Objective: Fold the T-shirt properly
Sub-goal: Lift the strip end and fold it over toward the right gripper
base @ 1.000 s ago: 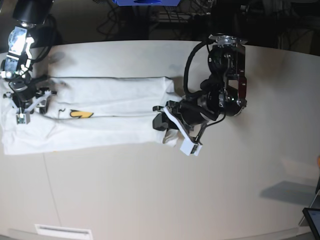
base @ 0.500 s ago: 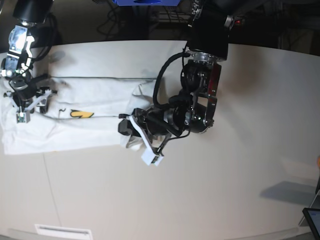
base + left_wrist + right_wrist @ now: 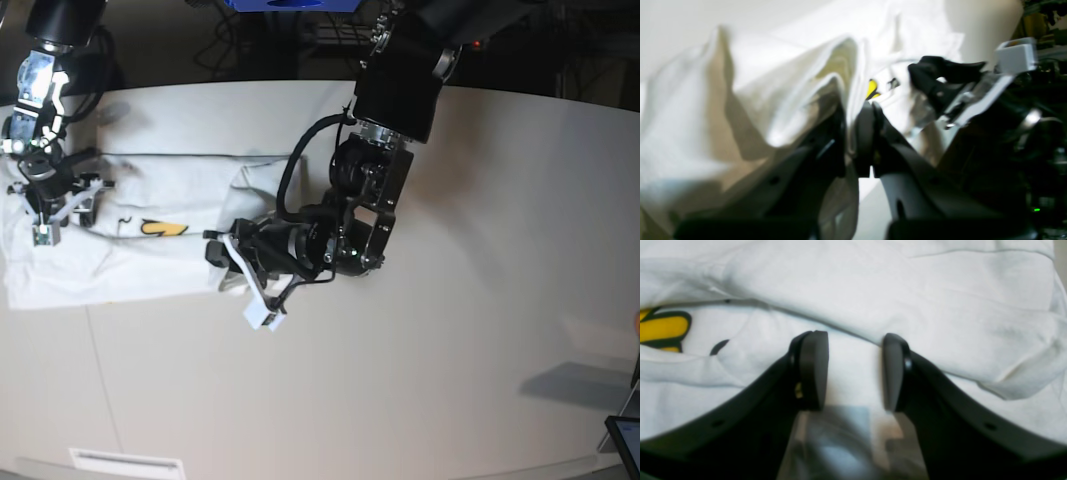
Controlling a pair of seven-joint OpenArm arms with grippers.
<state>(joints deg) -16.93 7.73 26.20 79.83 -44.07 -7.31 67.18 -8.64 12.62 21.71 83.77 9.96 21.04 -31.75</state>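
The white T-shirt [image 3: 150,185] lies in a long band across the left of the table, with a bit of yellow print [image 3: 160,228] showing. My left gripper [image 3: 232,262] is shut on the shirt's right end and holds it lifted over the band's middle. In the left wrist view the gripper [image 3: 855,133] pinches a raised fold of the T-shirt [image 3: 750,100]. My right gripper [image 3: 55,205] rests at the shirt's left end. Its fingers [image 3: 813,370] stand apart over the T-shirt [image 3: 907,290], with nothing gripped between them.
The pale table [image 3: 450,350] stretches right and toward the front. A dark tablet corner [image 3: 625,440] sits at the bottom right edge. A white label [image 3: 125,462] lies at the front left. Dark cables and gear stand behind the table's far edge.
My left gripper has carried the shirt's right end leftward across the band, so the shirt is now shorter. The right arm has not moved.
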